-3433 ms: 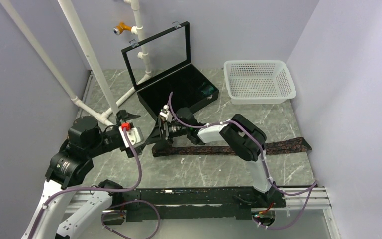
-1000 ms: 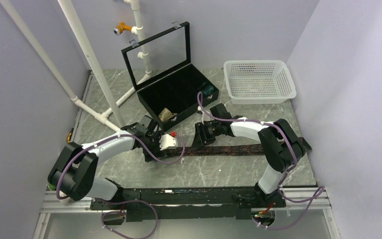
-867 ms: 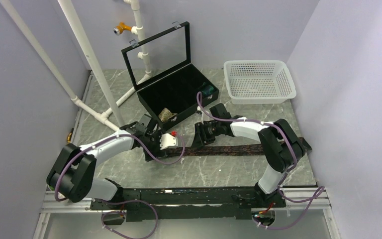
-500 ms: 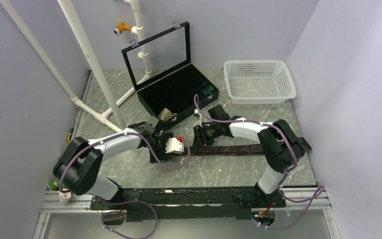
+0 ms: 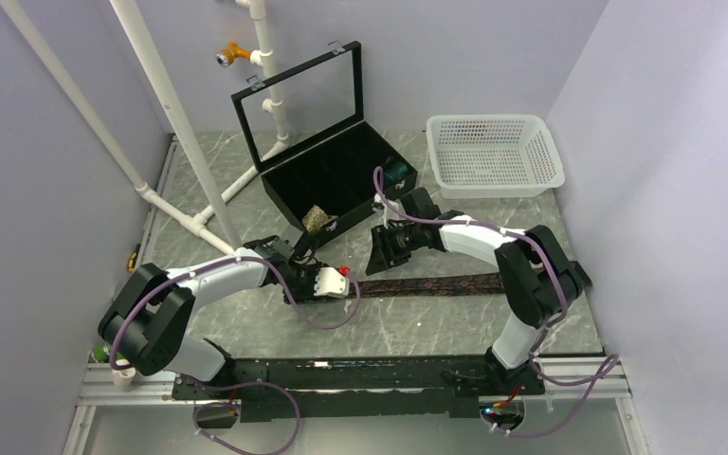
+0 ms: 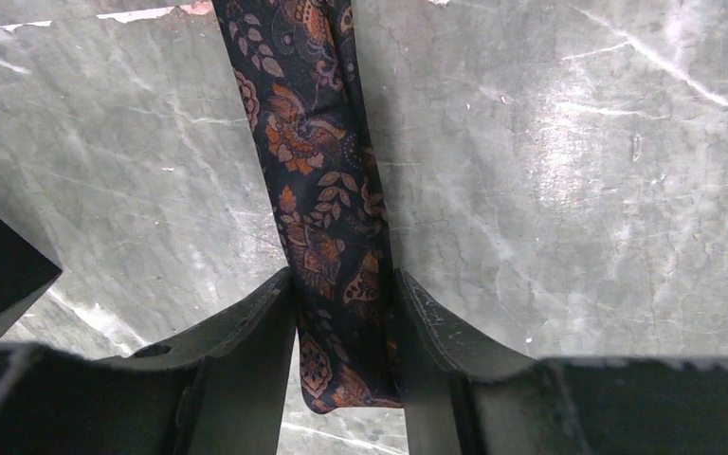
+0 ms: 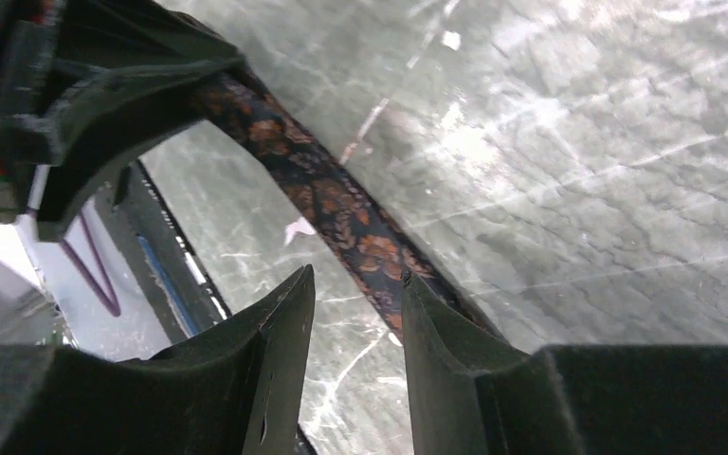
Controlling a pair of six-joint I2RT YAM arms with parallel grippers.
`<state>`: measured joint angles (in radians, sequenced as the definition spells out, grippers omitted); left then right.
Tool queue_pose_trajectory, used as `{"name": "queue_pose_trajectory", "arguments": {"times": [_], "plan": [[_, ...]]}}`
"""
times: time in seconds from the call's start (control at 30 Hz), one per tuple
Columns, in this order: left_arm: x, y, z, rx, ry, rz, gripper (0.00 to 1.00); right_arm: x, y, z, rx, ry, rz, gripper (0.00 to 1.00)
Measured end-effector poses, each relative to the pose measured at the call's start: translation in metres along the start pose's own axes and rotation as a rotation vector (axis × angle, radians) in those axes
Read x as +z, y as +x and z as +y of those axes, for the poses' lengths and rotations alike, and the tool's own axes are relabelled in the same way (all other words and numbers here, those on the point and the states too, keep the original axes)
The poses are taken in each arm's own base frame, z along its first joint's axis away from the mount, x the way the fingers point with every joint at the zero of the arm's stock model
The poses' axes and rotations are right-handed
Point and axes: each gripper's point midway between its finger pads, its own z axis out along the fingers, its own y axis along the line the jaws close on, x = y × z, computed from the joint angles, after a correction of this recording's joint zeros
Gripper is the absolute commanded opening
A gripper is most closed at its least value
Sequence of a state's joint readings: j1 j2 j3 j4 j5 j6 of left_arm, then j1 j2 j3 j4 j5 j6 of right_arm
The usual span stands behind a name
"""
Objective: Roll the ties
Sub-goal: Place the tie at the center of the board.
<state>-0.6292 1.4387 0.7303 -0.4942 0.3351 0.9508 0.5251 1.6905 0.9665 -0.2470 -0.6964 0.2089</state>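
Right, on my left wrist feed the left gripper has its jaws drawn in about halfway, pinching the dark brown-maroon tie across its width just above the narrow end; both fingers press against the fabric's edges. The tie runs away from that grip, flat on the marble table.

On the right wrist feed, the right gripper stands with its jaws partly apart and nothing caught between them. I see bare table in the gap, and the tie passes diagonally just beyond the fingertips and slips under the right-hand finger. I cannot tell whether that finger touches the cloth.

From the overhead camera I count three ties. The dark one stretches along the table from the left gripper towards the right edge. A tan speckled tie and a teal tie each sit bundled in a separate compartment of the one open black box. One white basket stands beside the box.
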Motion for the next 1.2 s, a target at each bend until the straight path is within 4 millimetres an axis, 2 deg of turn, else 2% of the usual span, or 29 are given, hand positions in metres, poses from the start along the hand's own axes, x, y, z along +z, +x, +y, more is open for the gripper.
{"name": "queue_pose_trajectory", "arguments": {"times": [0.17,0.3,0.5,0.67,0.8,0.9,0.97,1.07,1.2], "plan": [[0.0,0.0,0.003,0.003,-0.016,0.001,0.57,0.009,0.021,-0.02,0.023,0.053,0.08,0.35],[-0.001,0.001,0.007,-0.005,-0.03,0.002,0.67,0.009,0.032,-0.02,0.008,0.058,0.122,0.34],[-0.01,0.015,0.007,-0.048,-0.043,0.019,0.72,0.009,0.038,-0.018,-0.013,0.052,0.147,0.31],[-0.016,0.028,0.001,-0.081,-0.04,0.035,0.64,0.009,0.043,-0.015,-0.024,0.038,0.168,0.29],[-0.016,0.028,-0.002,-0.084,-0.028,0.034,0.5,0.008,0.047,-0.011,-0.026,0.02,0.181,0.27],[-0.016,0.026,-0.004,-0.09,-0.013,0.021,0.41,0.008,0.048,-0.007,-0.02,0.002,0.189,0.3],[-0.02,0.018,-0.004,-0.09,-0.001,-0.002,0.37,0.007,0.046,-0.003,-0.018,-0.014,0.187,0.34],[-0.03,0.0,0.005,-0.078,-0.012,-0.048,0.35,0.002,0.04,0.003,0.0,-0.037,0.166,0.46],[-0.041,-0.035,0.02,-0.038,-0.037,-0.118,0.36,-0.015,0.018,0.012,0.028,-0.069,0.079,0.56]]}}
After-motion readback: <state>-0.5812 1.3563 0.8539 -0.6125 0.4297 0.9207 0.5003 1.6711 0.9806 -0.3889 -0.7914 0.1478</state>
